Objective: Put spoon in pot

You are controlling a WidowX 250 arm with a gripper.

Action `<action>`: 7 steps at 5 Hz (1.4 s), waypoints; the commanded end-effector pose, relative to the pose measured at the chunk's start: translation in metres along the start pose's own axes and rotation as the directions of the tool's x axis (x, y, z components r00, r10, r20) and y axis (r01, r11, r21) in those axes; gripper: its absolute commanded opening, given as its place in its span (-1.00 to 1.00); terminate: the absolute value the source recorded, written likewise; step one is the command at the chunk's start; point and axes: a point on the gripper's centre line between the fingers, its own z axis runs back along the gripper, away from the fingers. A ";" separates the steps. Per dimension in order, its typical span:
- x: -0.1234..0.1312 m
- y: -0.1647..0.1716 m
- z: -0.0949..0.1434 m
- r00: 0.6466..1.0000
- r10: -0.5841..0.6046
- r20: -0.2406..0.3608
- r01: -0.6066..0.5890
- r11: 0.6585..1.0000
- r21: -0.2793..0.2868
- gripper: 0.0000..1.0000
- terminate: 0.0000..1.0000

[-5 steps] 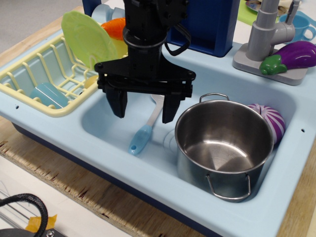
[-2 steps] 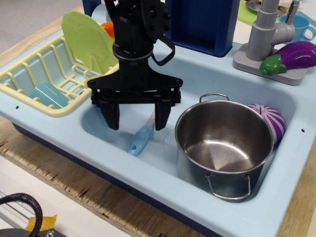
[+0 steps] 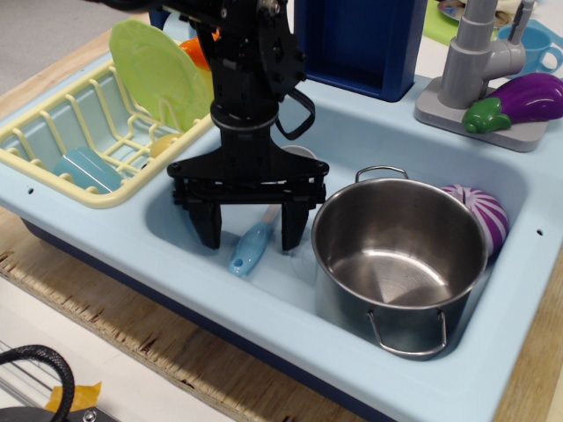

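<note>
I'm holding the hand (image 3: 250,227) with fingers spread apart, straddling the spoon (image 3: 250,247), and it's sitting lower in the sink (image 3: 180,215) than a second ago, fingertips now down beside the blue handle. Spoon is lying on the sink floor, unmoved, just left of the pot (image 3: 400,262), not touching that I can tell. Pot is standing upright and empty, striped toy vegetable (image 3: 486,211) tucked behind it. Dish rack (image 3: 62,145) with green plate (image 3: 158,75) is sitting left; faucet (image 3: 475,53) and eggplant (image 3: 519,101) far right on the counter (image 3: 114,325).
</note>
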 end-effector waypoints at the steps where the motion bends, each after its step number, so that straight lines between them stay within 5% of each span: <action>1: 0.002 -0.006 -0.011 1.000 -0.014 -0.008 0.014 1.000 -0.016 1.00 -1.00; 2: 0.002 -0.010 -0.015 1.000 -0.031 -0.007 0.031 1.000 0.006 -1.00 -1.00; 4: 0.002 -0.010 -0.002 0.999 -0.040 0.019 0.039 0.999 0.028 -1.00 -1.00; 7: 0.010 -0.008 0.086 0.956 -0.153 0.249 0.111 0.979 0.173 -1.00 -1.00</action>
